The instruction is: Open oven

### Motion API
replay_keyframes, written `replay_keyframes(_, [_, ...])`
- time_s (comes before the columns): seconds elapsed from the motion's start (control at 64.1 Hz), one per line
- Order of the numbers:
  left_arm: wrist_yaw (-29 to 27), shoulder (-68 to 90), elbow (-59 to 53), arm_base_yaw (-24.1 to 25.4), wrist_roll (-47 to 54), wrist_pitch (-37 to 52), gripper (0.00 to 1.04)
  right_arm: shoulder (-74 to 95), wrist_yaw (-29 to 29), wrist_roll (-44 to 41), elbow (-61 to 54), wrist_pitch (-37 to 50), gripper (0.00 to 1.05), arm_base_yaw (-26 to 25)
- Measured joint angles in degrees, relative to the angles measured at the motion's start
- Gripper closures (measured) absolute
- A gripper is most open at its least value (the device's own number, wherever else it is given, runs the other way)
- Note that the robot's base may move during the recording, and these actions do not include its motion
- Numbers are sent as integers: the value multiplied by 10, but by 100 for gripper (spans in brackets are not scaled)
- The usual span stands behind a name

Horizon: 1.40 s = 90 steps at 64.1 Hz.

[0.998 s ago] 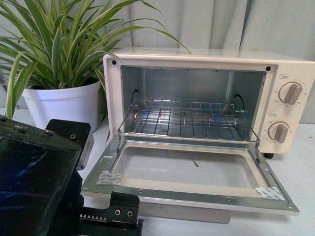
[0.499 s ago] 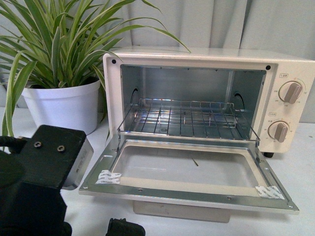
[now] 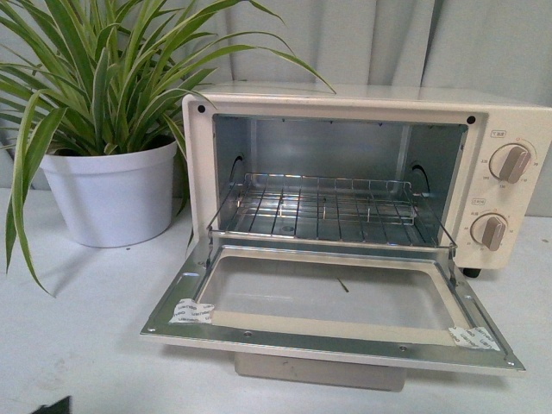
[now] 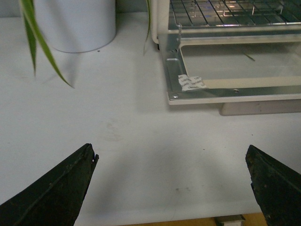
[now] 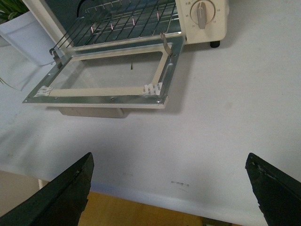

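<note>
the toaster oven sits with its door dropped flat, the bar handle mostly hidden beneath it. the left gripper and right gripper, short of the door, are both spread wide, only their fingertips visible.

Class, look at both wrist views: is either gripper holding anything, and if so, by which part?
Nothing is held. The left gripper and right gripper are both open over the bare table, clear of the oven, whose door hangs open.

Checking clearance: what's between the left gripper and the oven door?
Only bare white table between left gripper and oven door, per the left wrist view.
</note>
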Motion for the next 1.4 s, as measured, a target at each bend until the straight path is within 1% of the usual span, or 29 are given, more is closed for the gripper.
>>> replay_keyframes(0.187, [-57,-174,-21,-6,0,-106,7,-16,-18,3,-20,26,9,-23])
replay_keyframes(0.359, [-60,-196,-23,-8,0,-112,7,-21,-18,6,-22,28,9,-24])
replay_keyframes(0.374, [-66,-198,-27,-8,8,-104,8,-22,-9,5,-23,31,10,-21])
replay_keyframes(0.39, [-71,-200,-30,-7,12,-94,10,-33,19,-2,-31,51,12,-7])
replay_keyframes(0.421, [-71,-212,-48,-1,24,-48,17,-52,80,-17,-50,93,17,18])
replay_keyframes(0.437, [-68,-216,-52,3,27,-40,19,-67,137,-30,-62,117,21,38])
replay_keyframes(0.452, [-59,-225,-58,11,32,-34,22,-73,156,-35,-67,127,22,48])
replay_keyframes(0.484, [-49,-241,-64,26,36,-35,27,-93,219,-47,-80,153,30,75])
replay_keyframes(0.515, [-27,-264,-67,51,41,-46,35,-102,243,-57,-82,162,35,88])
replay_keyframes(0.53, [-20,-269,-67,57,43,-50,37,-110,253,-61,-85,166,38,93])
replay_keyframes(0.562, [8,-288,-67,83,47,-64,44,-118,262,-67,-90,169,44,96])
replay_keyframes(0.577, [14,-292,-67,89,47,-67,46,-122,264,-69,-95,169,47,97])
replay_keyframes(0.655, [63,-325,-72,141,50,-95,62,-123,271,-75,-102,167,63,98])
replay_keyframes(0.702, [104,-355,-89,183,52,-106,76,-123,271,-77,-102,167,76,98])
replay_keyframes(0.733, [123,-365,-89,202,54,-115,83,-124,271,-78,-102,167,85,99])
replay_keyframes(0.796, [149,-378,-89,231,55,-123,96,-124,271,-79,-102,167,95,99])
replay_keyframes(0.811, [157,-381,-89,239,56,-126,99,-124,271,-79,-102,167,101,99])
replay_keyframes(0.827, [165,-383,-89,247,54,-128,101,-124,271,-80,-102,167,104,99])
replay_keyframes(0.889, [189,-390,-89,273,56,-135,101,-124,271,-81,-102,167,104,99])
replay_keyframes(1.014, [221,-397,-89,306,56,-143,101,-124,271,-81,-102,167,104,99])
replay_keyframes(1.061, [289,-404,-89,355,57,-151,101,-124,271,-81,-102,167,104,99])
replay_keyframes(1.076, [300,-405,-89,369,57,-151,101,-124,271,-81,-102,167,104,99])
replay_keyframes(1.139, [304,-405,-89,398,57,-152,101,-124,271,-81,-102,167,104,99])
replay_keyframes(1.404, [312,-406,-89,402,58,-152,101,-124,271,-81,-102,167,104,99])
